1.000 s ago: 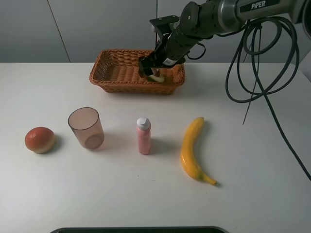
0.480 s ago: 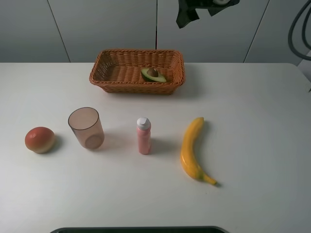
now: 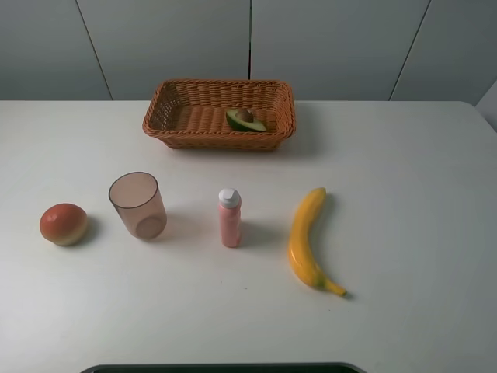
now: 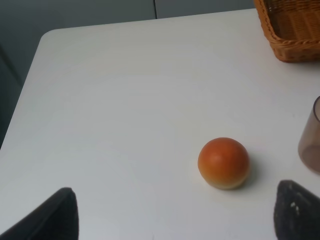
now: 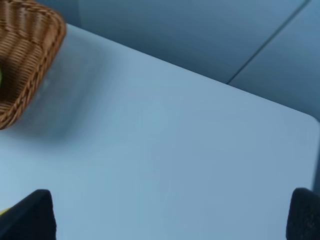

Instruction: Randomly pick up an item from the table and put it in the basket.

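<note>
The halved avocado [image 3: 245, 120] lies pit up inside the basket [image 3: 194, 138], toward its right end as the high camera sees it. The left fingers [image 4: 59, 216] stand wide apart over the bench [image 3: 404, 217] (nothing held), with the orange-red fruit [image 4: 223, 163] ahead of them; the right fingers [image 5: 35, 216] are likewise spread wide and empty, near the basket's corner

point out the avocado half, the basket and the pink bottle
avocado half [image 3: 245, 120]: exterior high view, cut face beside the pit
basket [image 3: 202, 141]: exterior high view, front wall
pink bottle [image 3: 230, 225]: exterior high view, pink body
</note>
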Controlling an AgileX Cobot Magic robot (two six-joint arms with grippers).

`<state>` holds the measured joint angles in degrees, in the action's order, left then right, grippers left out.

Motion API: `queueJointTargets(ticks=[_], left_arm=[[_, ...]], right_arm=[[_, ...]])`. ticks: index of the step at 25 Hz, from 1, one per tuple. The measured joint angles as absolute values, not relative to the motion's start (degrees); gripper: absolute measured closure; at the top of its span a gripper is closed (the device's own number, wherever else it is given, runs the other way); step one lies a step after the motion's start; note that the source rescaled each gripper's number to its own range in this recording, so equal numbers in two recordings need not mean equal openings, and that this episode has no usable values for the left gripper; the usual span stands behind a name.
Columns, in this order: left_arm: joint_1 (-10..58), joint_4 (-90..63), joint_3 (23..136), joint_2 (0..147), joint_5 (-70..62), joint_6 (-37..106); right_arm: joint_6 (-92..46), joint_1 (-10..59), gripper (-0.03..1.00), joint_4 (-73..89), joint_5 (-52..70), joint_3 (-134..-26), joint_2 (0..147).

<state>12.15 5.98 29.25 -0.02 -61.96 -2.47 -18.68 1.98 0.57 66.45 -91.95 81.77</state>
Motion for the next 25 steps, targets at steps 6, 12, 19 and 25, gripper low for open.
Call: queueJointTargets(ticks=[6,12,19,25], left_arm=[[12.2,6.0,29.2,0.0,-62.0,-2.5],[12.2,6.0,29.2,0.0,-62.0,-2.5],[12.2,6.0,29.2,0.0,-62.0,-2.5],[12.2,6.0,29.2,0.0,-62.0,-2.5]], right_arm=[[-18.2,-1.4,-0.02,0.5,66.6,-79.9,65.7],[-16.9,-1.5,-0.02,0.5,64.0,-64.5,48.5],[-12.9,-1.5,-0.02,0.7,63.4,-49.2,28.8],[-7.1,-1.5,-0.02,1.0,63.9,-38.3,12.1]])
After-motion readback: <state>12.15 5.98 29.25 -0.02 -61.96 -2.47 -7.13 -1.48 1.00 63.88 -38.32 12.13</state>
